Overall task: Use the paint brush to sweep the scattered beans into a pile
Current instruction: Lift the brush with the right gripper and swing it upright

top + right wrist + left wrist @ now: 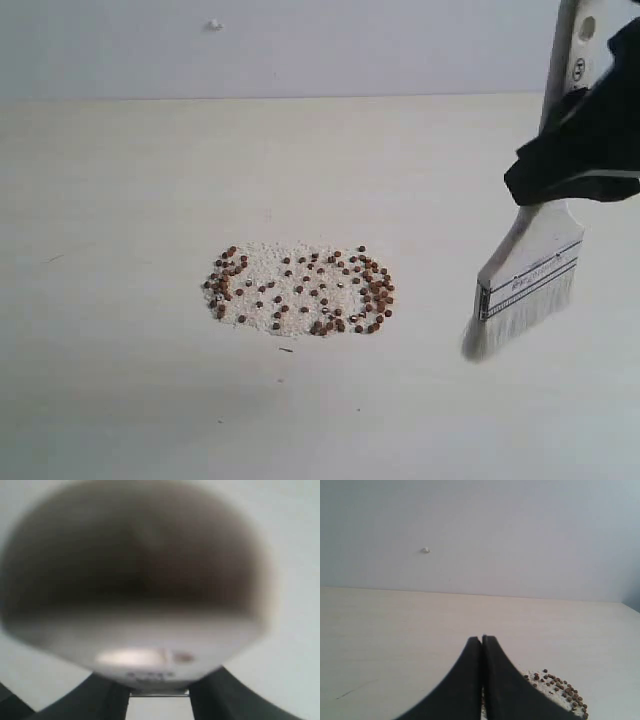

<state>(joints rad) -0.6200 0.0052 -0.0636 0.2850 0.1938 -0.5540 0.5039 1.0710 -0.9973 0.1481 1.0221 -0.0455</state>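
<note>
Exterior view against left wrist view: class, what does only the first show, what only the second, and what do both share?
Only the exterior view shows the paint brush, held by the right gripper to the right of the beans, and the whole bean patch. Only the left wrist view shows the left gripper, shut with nothing between its fingers. Both show some beans, the pale table and a white speck on the wall.

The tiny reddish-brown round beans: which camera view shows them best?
The exterior view: the whole patch of reddish-brown beans is visible, unobstructed. The left wrist view catches only one edge; the right wrist view shows none.
</note>
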